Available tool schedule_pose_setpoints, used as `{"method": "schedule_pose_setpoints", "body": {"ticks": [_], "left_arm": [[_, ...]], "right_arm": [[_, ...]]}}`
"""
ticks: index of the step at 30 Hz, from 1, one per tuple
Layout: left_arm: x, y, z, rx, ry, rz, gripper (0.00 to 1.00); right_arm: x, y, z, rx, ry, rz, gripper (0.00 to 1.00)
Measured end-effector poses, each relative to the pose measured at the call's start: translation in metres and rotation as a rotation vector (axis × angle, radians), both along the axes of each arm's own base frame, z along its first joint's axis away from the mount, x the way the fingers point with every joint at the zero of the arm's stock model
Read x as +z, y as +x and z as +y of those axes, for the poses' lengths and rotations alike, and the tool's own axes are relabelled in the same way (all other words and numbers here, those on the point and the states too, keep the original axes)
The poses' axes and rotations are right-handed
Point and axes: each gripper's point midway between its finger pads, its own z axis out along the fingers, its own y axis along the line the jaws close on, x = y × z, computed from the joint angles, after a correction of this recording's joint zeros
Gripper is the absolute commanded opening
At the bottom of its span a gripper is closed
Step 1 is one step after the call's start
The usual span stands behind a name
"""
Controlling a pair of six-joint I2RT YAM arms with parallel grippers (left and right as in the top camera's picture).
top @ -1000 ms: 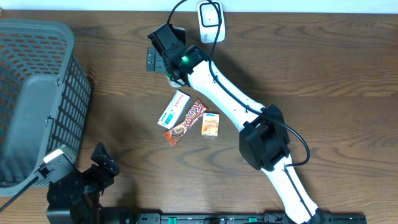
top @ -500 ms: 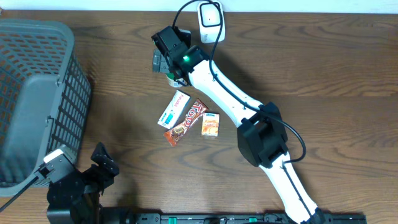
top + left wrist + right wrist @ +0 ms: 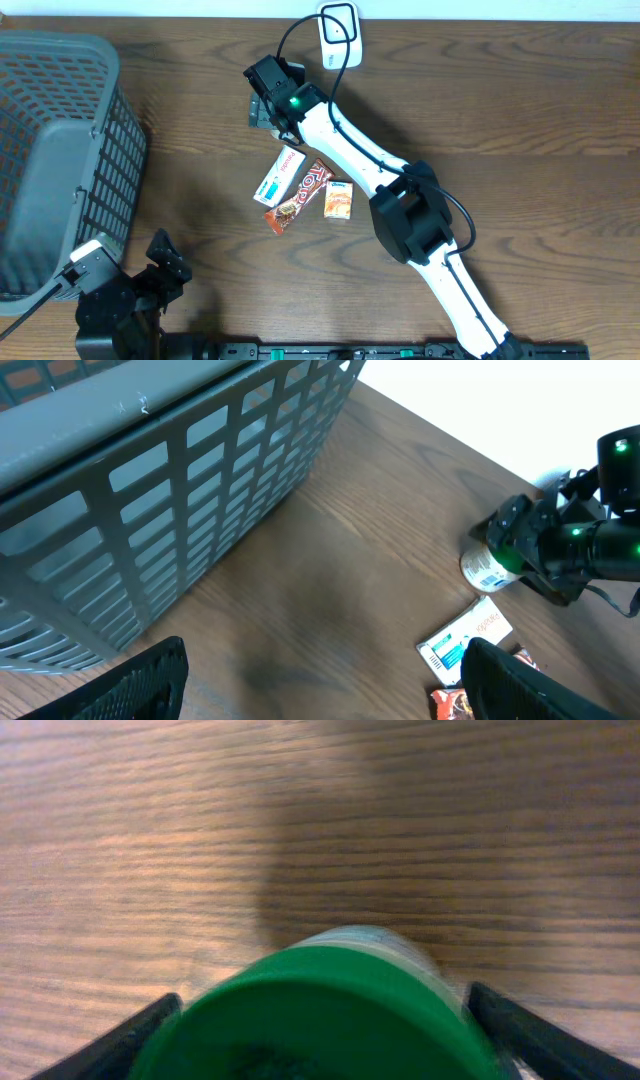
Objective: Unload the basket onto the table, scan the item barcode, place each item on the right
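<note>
Soft, even light covers the bench (image 3: 520,150) in my overhead view, sharp edge to edge, with a faint shadow beside the basket (image 3: 100,190). My right wrist view is smeared: the green lid (image 3: 320,1010) looms out of focus, a dull shadow on the wood behind it.

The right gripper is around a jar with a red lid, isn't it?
Not quite: the lid is green, not red. The right gripper is around a jar with a green lid. The right wrist view shows it best.
</note>
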Motion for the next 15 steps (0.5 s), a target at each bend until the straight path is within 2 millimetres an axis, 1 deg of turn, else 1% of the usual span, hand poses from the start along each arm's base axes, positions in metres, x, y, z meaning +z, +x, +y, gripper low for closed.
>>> {"method": "schedule_pose_setpoints", "body": {"ticks": [1, 2, 7, 11, 12, 15], "left_arm": [[0.0, 0.0, 0.0, 0.0, 0.0, 0.0, 0.88], [0.0, 0.0, 0.0, 0.0, 0.0, 0.0, 0.88], [0.0, 0.0, 0.0, 0.0, 0.0, 0.0, 0.88], [0.0, 0.0, 0.0, 0.0, 0.0, 0.0, 0.88], [0.0, 0.0, 0.0, 0.0, 0.0, 0.0, 0.88], [0.0, 0.0, 0.0, 0.0, 0.0, 0.0, 0.88]], "right_arm": [[-0.002, 0.0, 0.0, 0.003, -0.002, 0.002, 0.74], [-0.003, 0.0, 0.0, 0.005, -0.005, 0.001, 0.69], [0.001, 0.004, -0.004, 0.006, -0.023, -0.012, 0.54], [0.001, 0.005, -0.012, 0.012, -0.043, -0.001, 0.52], [0.0, 0.005, -0.015, 0.013, -0.052, 0.005, 0.49], [-0.001, 0.004, -0.031, 0.017, -0.092, 0.034, 0.48]]}}
